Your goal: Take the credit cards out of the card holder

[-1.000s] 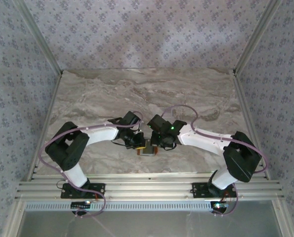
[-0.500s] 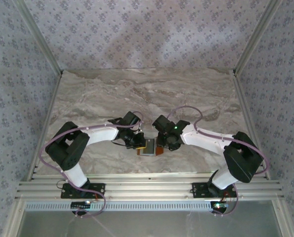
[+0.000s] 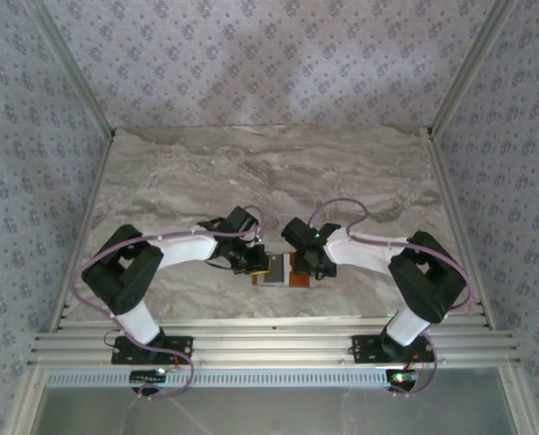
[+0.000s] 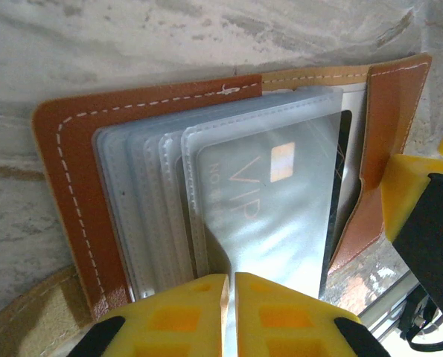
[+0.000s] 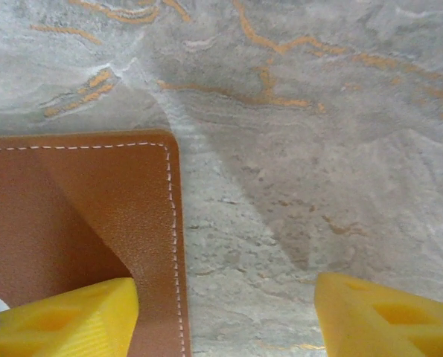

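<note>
- Holder (image 4: 65,171) lies open on the table (image 5: 295,149), between the two grippers at the near middle. The brown cover is down and a fan of clear sleeves faces up.
- Cards: a pale VIP card (image 4: 273,216) sits inside the top sleeve (image 4: 206,149). A dark card (image 4: 343,149) shows at the edge behind it. Others may be in the lower sleeves, but I cannot tell.
- Left gripper (image 4: 230,286) is clenched on the near edge of the top sleeve, with only a thin slit between the fingers. I cannot tell whether the card inside is also caught.
- Right gripper (image 5: 225,312) is spread wide and holds nothing; one finger (image 5: 65,320) is over the corner of the cover.
- Handling, my judgement:
  - The cards are light, thin, stiff and slick. The sleeves are soft and floppy, so they will lift along with a card unless pinned.
  - Best hold is an exposed card edge at the sleeve mouth, pinched flat and slid out along the sleeve, with the cover pressed down by the other arm.
  - A grip on the sleeve alone would drag the whole holder.
</note>
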Motion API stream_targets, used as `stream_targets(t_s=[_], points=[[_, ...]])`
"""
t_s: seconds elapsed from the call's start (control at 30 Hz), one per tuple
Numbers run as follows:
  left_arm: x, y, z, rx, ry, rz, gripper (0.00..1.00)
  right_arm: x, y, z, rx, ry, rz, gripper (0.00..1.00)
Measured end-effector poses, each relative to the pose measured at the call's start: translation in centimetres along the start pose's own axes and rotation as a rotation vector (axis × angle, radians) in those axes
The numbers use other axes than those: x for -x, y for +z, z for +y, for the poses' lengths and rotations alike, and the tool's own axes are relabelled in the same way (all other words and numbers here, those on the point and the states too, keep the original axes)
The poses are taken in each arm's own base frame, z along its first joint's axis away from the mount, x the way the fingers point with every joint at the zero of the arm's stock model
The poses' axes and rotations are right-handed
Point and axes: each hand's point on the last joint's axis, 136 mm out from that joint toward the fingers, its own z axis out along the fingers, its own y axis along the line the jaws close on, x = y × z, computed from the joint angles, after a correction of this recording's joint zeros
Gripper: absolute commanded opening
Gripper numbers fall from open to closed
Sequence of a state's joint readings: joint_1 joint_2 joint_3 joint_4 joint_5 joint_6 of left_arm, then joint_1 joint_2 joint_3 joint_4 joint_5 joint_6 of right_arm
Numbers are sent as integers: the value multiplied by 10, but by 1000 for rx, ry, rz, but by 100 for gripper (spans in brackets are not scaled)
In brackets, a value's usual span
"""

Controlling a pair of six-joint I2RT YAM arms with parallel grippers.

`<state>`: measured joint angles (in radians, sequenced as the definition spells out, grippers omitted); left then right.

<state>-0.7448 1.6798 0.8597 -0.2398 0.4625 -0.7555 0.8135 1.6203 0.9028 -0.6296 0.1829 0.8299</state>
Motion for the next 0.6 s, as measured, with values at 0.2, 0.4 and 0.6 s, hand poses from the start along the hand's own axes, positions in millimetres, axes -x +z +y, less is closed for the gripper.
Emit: stream_targets(t_s=[0.2,0.4,0.6], points=[[-2,-2,2,18,-3,-1,15,-1,-9,-5,-15,-8,-3,67],[-2,-6,5,67,3,-5,15,9,-44,8,113,12,-57,63],[-4,-7,8,91,9,3,15,18,-69,26,254,27,-81,50]])
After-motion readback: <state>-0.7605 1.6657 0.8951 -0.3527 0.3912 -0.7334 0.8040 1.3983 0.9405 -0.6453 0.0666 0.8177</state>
